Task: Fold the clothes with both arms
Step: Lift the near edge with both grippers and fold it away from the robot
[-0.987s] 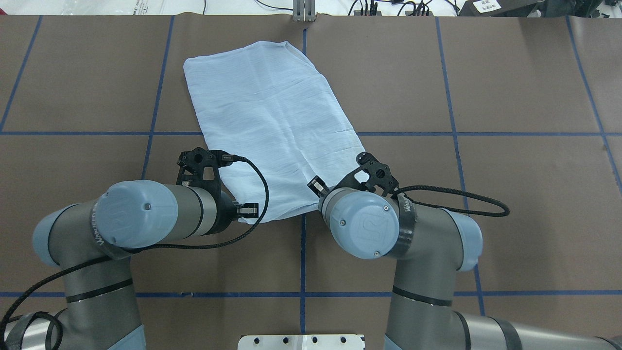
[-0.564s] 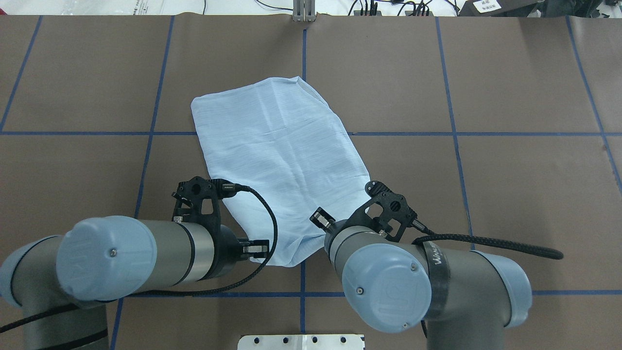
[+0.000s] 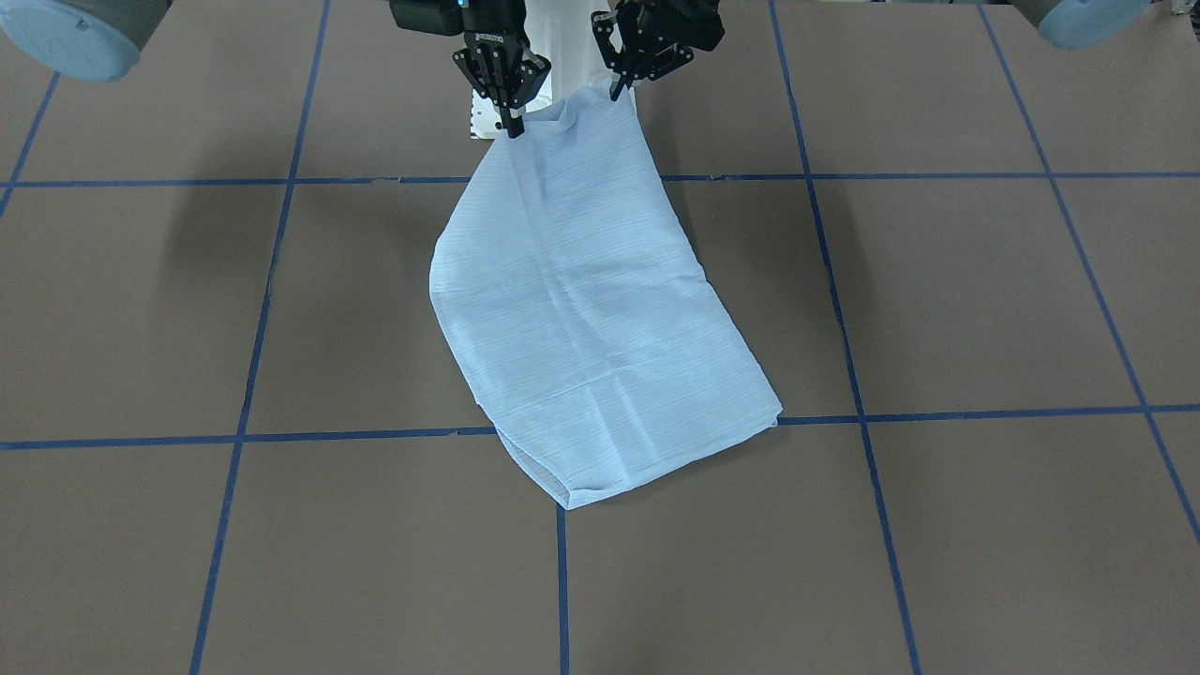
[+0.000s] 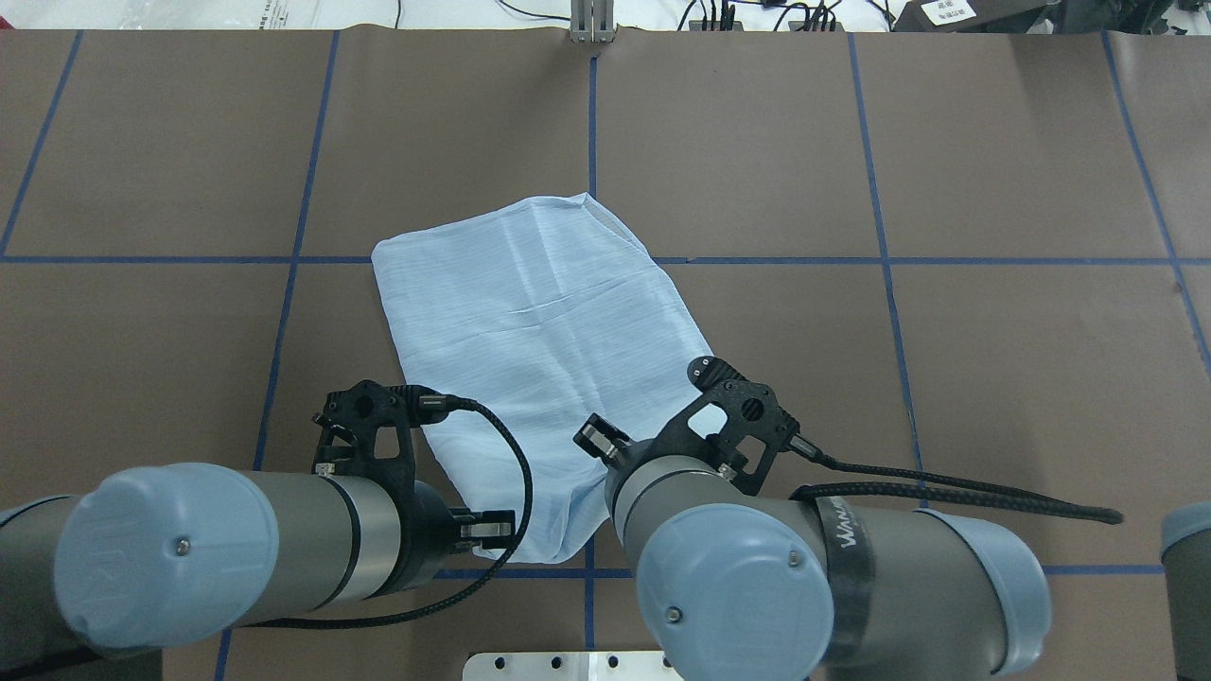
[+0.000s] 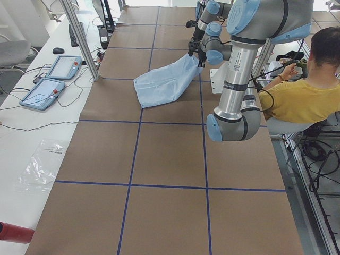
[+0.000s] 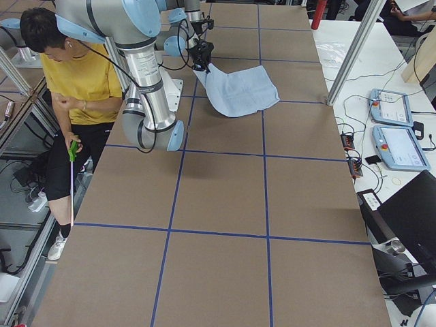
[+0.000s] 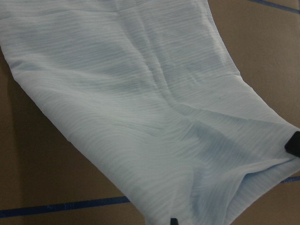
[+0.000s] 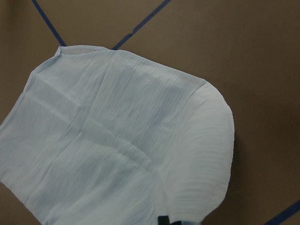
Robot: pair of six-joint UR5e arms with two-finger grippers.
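Observation:
The light blue pinstriped shirt [image 4: 530,331], folded into a long panel, lies slanted on the brown table; its far end [image 3: 581,469] rests flat while its near end rises off the surface. My left gripper [image 3: 616,86] is shut on one near corner and my right gripper [image 3: 514,120] is shut on the other, a hand's width apart, just before the white pedestal. From overhead the left gripper [image 4: 487,530] and right gripper [image 4: 598,440] sit at the shirt's near edge under the wrists. Both wrist views are filled by the shirt [image 7: 140,93] [image 8: 117,140] hanging away from the fingers.
A white pedestal plate [image 4: 568,665] sits right behind the grippers. A seated person in a yellow top [image 5: 297,101] is beside the robot's base. Two teach pendants [image 6: 395,126] lie on the white side bench past an aluminium post [image 6: 351,51]. Blue tape lines grid the table.
Both arms have drawn back toward the robot's base, dragging the shirt with them. Its far end slid from near the table's far edge down toward the middle tape line.

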